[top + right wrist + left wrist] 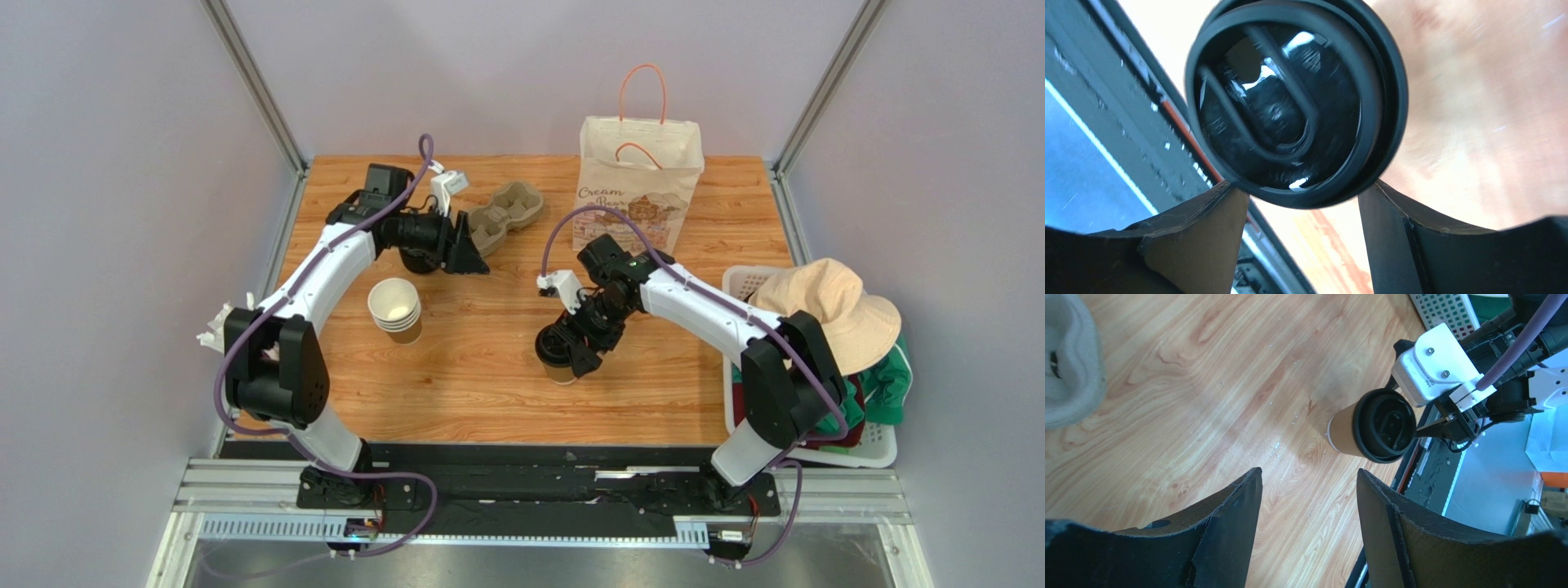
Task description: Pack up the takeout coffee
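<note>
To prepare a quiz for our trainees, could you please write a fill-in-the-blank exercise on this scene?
1. The coffee has a ___ lid.
2. The bag has ___ handles.
3. The left gripper holds ___.
4. The lidless cups stand nearer the ___ arm.
Missing: black; orange; nothing; left.

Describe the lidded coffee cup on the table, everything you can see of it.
The coffee cup is small, plain brown paper, capped by a glossy round black plastic lid with a raised rim. It appears to stand upright on the wooden table, near the front middle. The right pincer hangs over the lid, jaws apart; contact is unclear.
</note>
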